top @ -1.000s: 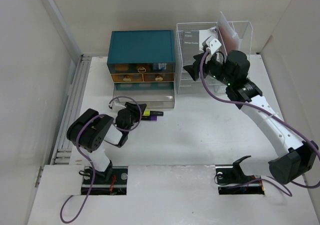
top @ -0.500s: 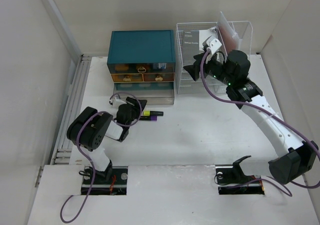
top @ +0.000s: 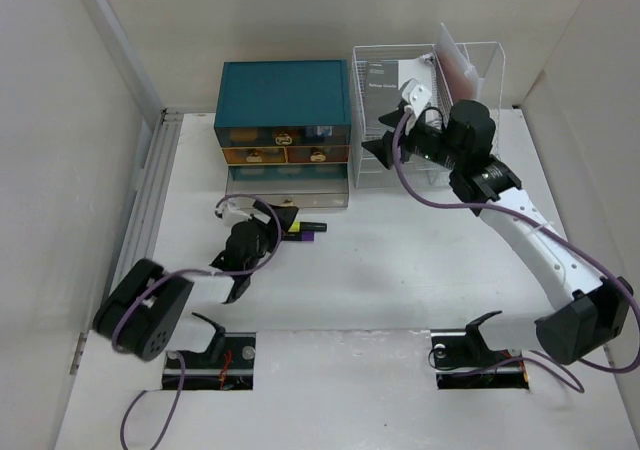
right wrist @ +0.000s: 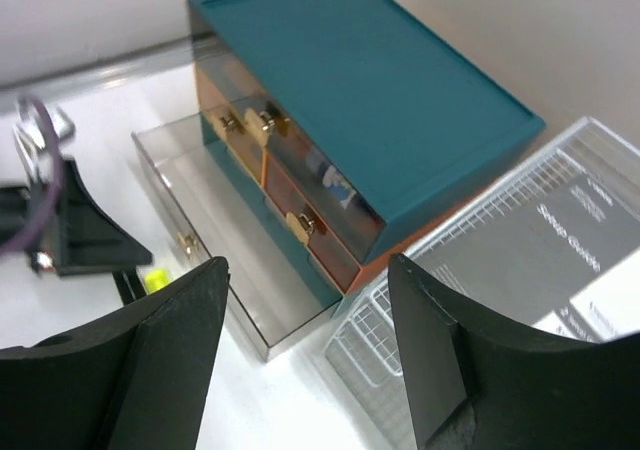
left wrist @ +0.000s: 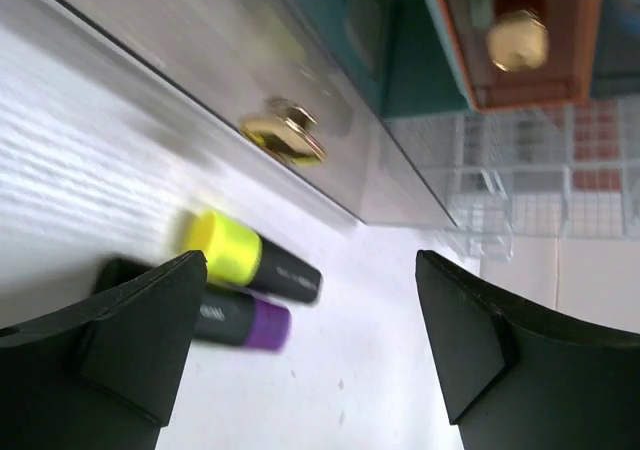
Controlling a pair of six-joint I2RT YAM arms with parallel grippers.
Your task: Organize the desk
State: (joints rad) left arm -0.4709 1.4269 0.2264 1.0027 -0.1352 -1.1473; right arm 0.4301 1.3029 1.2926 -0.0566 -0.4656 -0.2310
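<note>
Two highlighters lie side by side on the white table just in front of the open bottom drawer (top: 288, 195) of the teal drawer unit (top: 283, 92). The left wrist view shows a yellow-capped one (left wrist: 248, 261) and a purple-capped one (left wrist: 238, 322), below the drawer's gold knob (left wrist: 286, 136). My left gripper (top: 277, 219) stands open at their left end, its fingers apart and holding nothing (left wrist: 310, 355). My right gripper (top: 384, 146) hangs open in the air between the drawer unit (right wrist: 370, 100) and the clear file rack (top: 425, 80), empty (right wrist: 305, 365).
The clear wire-lined rack (right wrist: 520, 240) holds papers and stands right of the drawer unit. The upper orange drawers (top: 285, 154) are shut. A slatted rail (top: 140, 220) runs along the table's left edge. Side walls close in left and right.
The left arm has swung its elbow down and to the left, with its gripper staying by the highlighters. The right gripper has shifted slightly left.
</note>
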